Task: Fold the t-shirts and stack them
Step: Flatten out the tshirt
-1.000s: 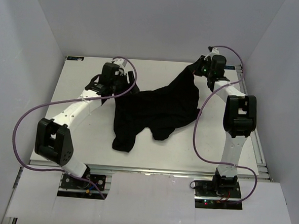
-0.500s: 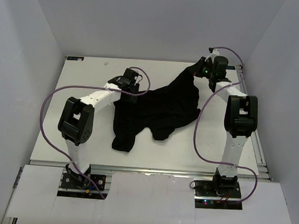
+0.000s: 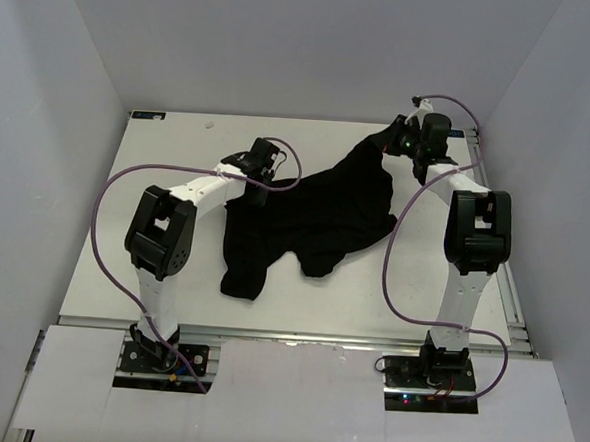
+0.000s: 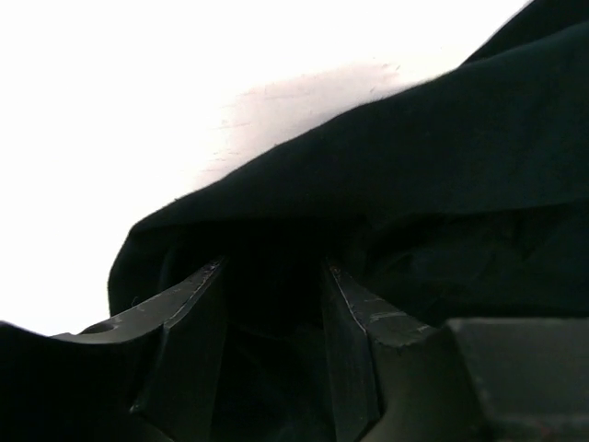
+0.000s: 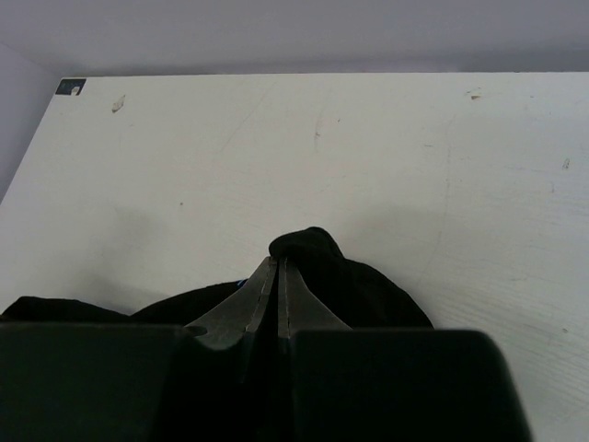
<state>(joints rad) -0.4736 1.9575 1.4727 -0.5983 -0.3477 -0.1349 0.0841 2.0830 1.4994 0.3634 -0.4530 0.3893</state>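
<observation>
A: Top external: where's the t-shirt (image 3: 310, 217)?
B: Crumpled on the table (image 3: 158, 173), its far right corner held up by the right gripper (image 3: 390, 142), probably to spread it.
A: Left wrist?
B: The left gripper (image 3: 261, 179) is spread, black cloth between its fingers, likely readying a grip.
A: Right wrist?
B: Pressed together, pinching a fabric tuft.
</observation>
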